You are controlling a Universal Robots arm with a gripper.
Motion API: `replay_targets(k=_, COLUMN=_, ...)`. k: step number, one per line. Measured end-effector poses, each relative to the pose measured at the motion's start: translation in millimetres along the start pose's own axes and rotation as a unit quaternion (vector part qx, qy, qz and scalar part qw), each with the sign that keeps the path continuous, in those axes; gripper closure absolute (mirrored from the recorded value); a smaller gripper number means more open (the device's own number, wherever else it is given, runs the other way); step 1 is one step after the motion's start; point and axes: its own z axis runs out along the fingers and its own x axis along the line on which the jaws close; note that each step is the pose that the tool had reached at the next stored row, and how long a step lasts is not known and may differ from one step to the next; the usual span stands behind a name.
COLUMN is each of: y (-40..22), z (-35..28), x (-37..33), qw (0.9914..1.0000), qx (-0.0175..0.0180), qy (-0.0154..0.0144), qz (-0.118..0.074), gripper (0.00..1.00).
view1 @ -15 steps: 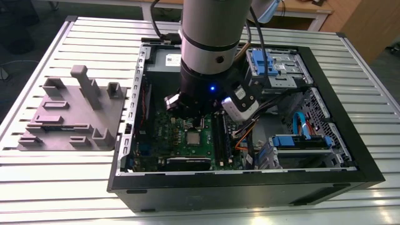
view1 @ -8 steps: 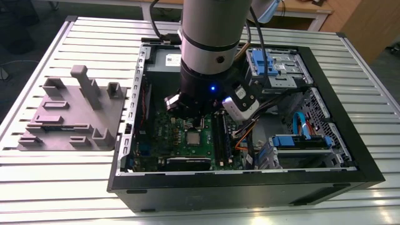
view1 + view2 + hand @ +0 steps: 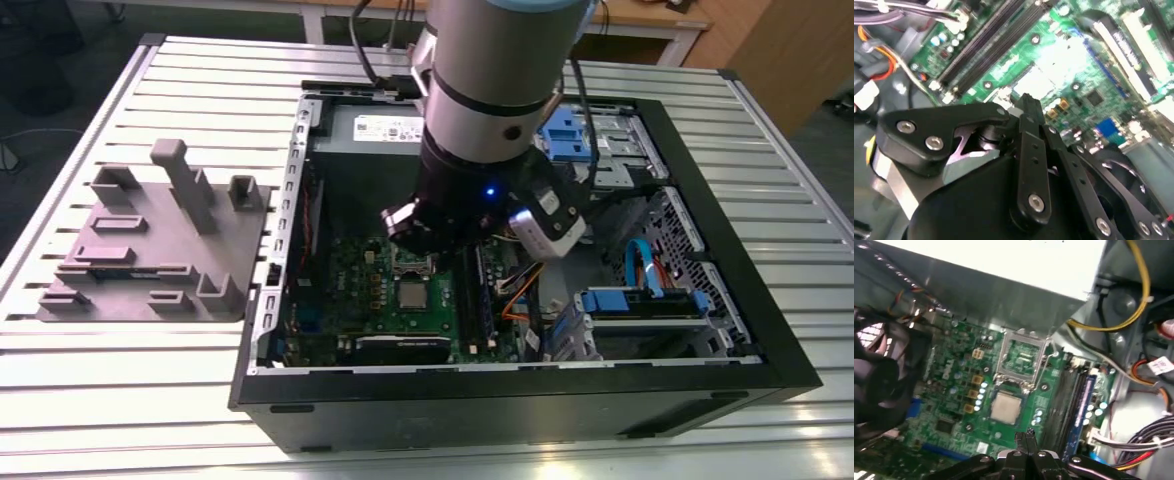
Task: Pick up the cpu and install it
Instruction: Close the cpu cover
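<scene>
One arm (image 3: 487,90) stood nearly upright over the open computer case (image 3: 534,400) on the slatted worktop (image 3: 160,410), with its wrist sunk among the parts inside. We saw the pincer (image 3: 1023,434) with its black fingers (image 3: 1030,150) pressed together at the tips, narrow and holding nothing. It hung above the green motherboard (image 3: 949,410), near the cpu (image 3: 1005,406) but apart from it. The cpu lay flat in its socket on that board, silver top up, and the metal socket frame (image 3: 1021,357) was swung open just beside it. A white label (image 3: 387,127) sat on the grey power supply (image 3: 994,280), though its print was too small for us to tell. A grey moulded block (image 3: 147,250) rested on the worktop at the exterior view's left of the case.
</scene>
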Motion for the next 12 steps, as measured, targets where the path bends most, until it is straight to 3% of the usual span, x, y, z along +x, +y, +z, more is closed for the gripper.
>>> replay_targets(k=4, y=-0.1, z=-0.1, x=-0.9, qw=0.99933, qx=-0.0351, qy=-0.0093, qz=-0.005, gripper=0.90)
replay_targets(k=5, y=-0.2, z=0.2, x=-0.9, qw=0.99903, qx=-0.0420, qy=-0.0112, qz=-0.007, gripper=0.90)
replay_targets(k=6, y=-0.1, z=1.3, x=-0.9, qw=0.99891, qx=-0.0440, qy=-0.0114, qz=-0.011, gripper=0.90)
replay_targets(k=9, y=-0.4, z=4.5, x=-1.0, qw=0.99830, qx=-0.0438, qy=-0.0088, qz=-0.037, gripper=0.90)
replay_targets(k=12, y=-0.5, z=7.2, x=-1.0, qw=0.99694, qx=-0.0436, qy=-0.0062, qz=-0.064, gripper=0.90)
